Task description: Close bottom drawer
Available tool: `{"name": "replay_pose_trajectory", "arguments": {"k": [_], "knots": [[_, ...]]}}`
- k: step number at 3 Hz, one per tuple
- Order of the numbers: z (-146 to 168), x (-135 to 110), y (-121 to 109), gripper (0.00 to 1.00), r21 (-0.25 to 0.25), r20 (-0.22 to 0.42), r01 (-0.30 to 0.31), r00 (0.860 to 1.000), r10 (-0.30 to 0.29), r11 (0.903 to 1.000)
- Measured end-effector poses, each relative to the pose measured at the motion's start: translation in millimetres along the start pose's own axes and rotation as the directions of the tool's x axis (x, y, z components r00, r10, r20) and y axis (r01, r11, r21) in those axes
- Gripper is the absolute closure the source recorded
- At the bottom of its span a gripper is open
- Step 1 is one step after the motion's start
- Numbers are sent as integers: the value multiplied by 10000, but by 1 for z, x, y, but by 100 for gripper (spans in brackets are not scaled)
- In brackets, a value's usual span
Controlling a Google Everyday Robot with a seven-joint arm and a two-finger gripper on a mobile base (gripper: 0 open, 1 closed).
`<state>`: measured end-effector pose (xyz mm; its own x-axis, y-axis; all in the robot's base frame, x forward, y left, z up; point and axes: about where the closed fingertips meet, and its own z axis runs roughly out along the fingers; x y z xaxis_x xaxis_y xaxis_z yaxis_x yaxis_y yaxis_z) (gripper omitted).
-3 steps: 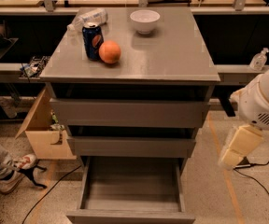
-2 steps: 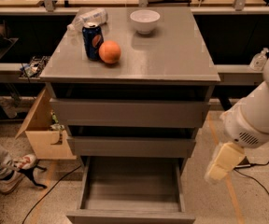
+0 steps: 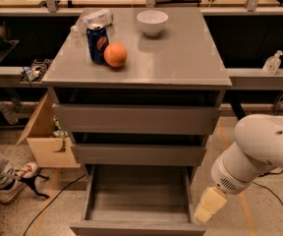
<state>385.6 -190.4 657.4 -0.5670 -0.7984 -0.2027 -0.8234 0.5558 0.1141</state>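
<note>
The bottom drawer [image 3: 139, 205] of the grey cabinet [image 3: 181, 68] is pulled far out and is empty inside; its flat front [image 3: 136, 228] runs along the lower edge of the view. The two drawers above it [image 3: 136, 119] [image 3: 139, 154] are nearly shut. My gripper [image 3: 209, 205], a cream-coloured end on the white arm [image 3: 259, 149], hangs low at the right, beside the drawer's right front corner.
On the cabinet top stand a blue can [image 3: 97, 43], an orange [image 3: 115, 55], a white bowl [image 3: 152, 22] and a lying plastic bottle [image 3: 92, 19]. An open cardboard box [image 3: 45, 141] and a person's shoe [image 3: 14, 181] are at the left. Cables lie on the floor.
My arm has moved left and down, bringing the gripper from beside the cabinet's right side to the bottom drawer's right front corner. The drawer has not moved.
</note>
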Motion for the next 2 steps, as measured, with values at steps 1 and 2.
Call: {"name": "replay_pose_trajectory", "arguments": {"k": [1,2], "knots": [[55,17,12,0,-503,118,-729,9972,736,9961],[102,30,21,0,-782,585,-1420,9874,1467,9868]]}}
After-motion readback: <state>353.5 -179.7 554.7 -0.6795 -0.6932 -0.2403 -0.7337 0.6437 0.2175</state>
